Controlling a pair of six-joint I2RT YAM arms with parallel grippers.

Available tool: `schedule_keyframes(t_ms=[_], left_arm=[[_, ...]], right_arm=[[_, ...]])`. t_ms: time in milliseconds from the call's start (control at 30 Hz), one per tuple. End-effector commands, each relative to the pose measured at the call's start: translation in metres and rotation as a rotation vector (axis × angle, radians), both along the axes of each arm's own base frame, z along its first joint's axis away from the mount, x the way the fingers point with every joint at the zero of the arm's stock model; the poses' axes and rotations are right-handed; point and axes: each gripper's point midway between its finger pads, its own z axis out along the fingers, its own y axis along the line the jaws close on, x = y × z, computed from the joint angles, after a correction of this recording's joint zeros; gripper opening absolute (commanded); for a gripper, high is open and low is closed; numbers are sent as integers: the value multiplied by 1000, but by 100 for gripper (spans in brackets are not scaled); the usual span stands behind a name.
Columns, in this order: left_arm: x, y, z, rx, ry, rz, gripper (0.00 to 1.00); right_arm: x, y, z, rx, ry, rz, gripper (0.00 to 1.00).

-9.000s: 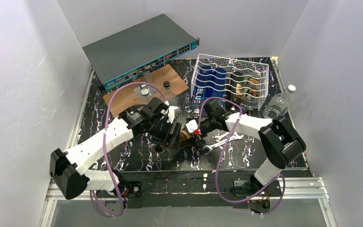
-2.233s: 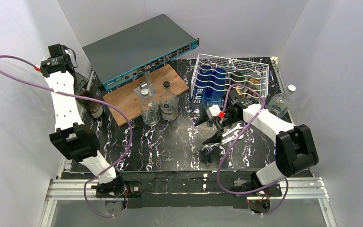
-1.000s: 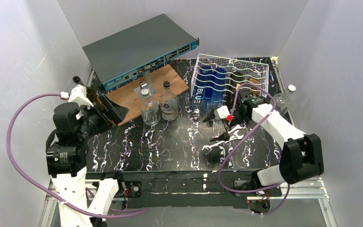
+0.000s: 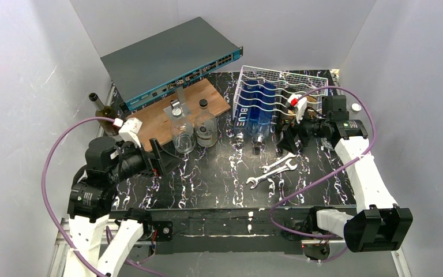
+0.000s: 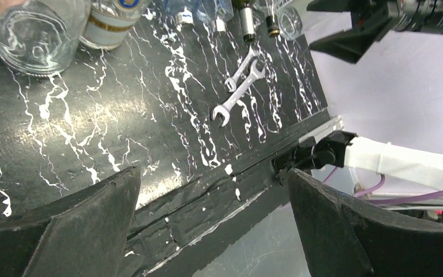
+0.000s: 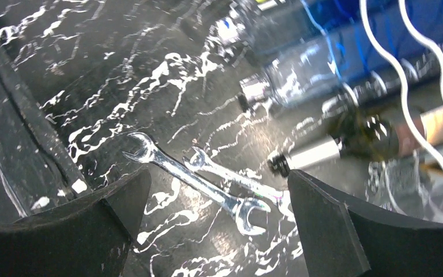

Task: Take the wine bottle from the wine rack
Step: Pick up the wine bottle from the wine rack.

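Right gripper (image 6: pixel 218 179) jaws spread wide, empty; wrenches (image 6: pixel 179 173) just beneath. Farther ahead-right the wine bottle (image 6: pixel 363 130) lies in the wine rack (image 4: pixel 248 81), neck toward the fingers (glass: heavy, slick, breakable). Neck looks the likeliest hold.

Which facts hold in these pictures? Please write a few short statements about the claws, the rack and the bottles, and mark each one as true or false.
1. The left claw and the right claw are both open and hold nothing. True.
2. The wine rack is empty. False: a blue bottle lies in it, among others.
3. Two wrenches lie on the table in front of the rack. True.
4. The dark wine bottle lies flat on the wooden board. False: it stands upright, to the left of the board.
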Motion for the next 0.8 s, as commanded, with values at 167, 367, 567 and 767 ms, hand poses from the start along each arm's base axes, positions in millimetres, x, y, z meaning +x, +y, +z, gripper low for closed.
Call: schedule_keyframes(t_ms=[167, 367, 567, 767], left_arm=[[4, -18, -40, 104, 33, -121, 98], [5, -37, -76, 162, 63, -162, 98], [7, -46, -103, 165, 78, -145, 98], [6, -39, -119, 142, 67, -96, 98]], right_arm=[[32, -48, -6, -68, 42, -419, 98], [51, -86, -22, -59, 89, -648, 98], [65, -114, -35, -66, 94, -843, 98], [78, -130, -49, -91, 73, -940, 98]])
